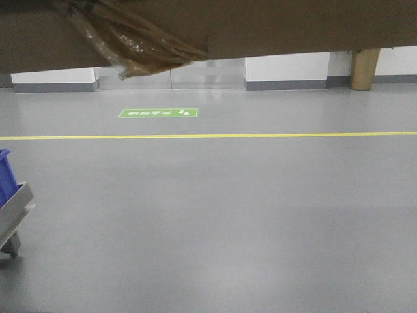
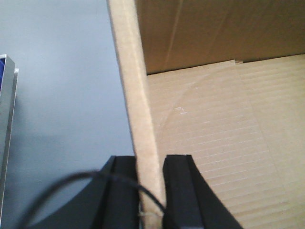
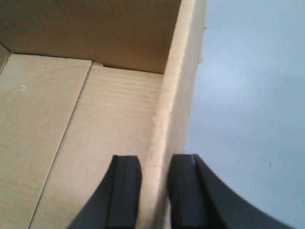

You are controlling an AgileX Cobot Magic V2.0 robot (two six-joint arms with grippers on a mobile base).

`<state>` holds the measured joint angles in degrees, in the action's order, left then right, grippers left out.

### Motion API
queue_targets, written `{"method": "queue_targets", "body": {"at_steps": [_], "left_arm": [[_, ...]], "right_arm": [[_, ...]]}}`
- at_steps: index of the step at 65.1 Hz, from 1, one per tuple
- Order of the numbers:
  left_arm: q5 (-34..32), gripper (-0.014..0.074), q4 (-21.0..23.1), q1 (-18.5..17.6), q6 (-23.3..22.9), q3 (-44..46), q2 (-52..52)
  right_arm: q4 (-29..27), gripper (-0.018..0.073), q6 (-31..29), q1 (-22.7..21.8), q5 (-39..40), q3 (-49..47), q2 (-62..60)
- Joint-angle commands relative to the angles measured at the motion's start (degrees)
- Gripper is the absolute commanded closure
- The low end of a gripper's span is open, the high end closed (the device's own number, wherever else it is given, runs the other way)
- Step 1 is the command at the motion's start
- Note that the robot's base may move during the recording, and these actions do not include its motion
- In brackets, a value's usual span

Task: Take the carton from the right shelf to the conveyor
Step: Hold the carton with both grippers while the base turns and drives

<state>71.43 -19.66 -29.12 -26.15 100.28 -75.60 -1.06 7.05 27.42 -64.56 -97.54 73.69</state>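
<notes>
- Tape (image 1: 140,42), amber and twisted, dangles at the upper left of the front view from the carton (image 1: 293,26). The carton's brown side fills the whole top edge, above the grey floor (image 1: 228,222).
- At the lower left of that view, a blue bin (image 1: 5,173) sits on a grey metal frame (image 1: 16,208). Further right, a green floor sign (image 1: 158,113) lies just beyond a yellow line (image 1: 260,135) that crosses the full width.
- In the left wrist view, the left gripper (image 2: 151,162) at bottom centre is pinching the carton's (image 2: 214,143) upright side wall. One black pad (image 2: 125,191) presses the outer face on the left and the other presses the inner face on the right. A black cable (image 2: 86,173) arcs across the lower left. The box interior fills the right half, with bare floor to the left.
- In the right wrist view, the right gripper (image 3: 155,162) at bottom centre is clamped on the carton's (image 3: 71,119) opposite wall, a pad against each face. The interior spreads to the left, with floor on the right.
</notes>
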Motion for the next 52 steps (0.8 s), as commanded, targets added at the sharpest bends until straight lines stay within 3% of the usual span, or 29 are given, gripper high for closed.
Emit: {"method": "queue_targets", "body": {"at_steps": [1,52], "left_arm": [[-1.47,0.0615,2.44,-0.62,0.10,0.54,0.39],[-1.47,0.0615,2.44,-0.62,0.10,0.54,0.39]], "right_arm": [[-0.07,0.0617,-0.05,-0.32,4.68,-0.30,-0.13],[-0.07,0.0617,-0.05,-0.32,4.97,-0.30,-0.13]]}}
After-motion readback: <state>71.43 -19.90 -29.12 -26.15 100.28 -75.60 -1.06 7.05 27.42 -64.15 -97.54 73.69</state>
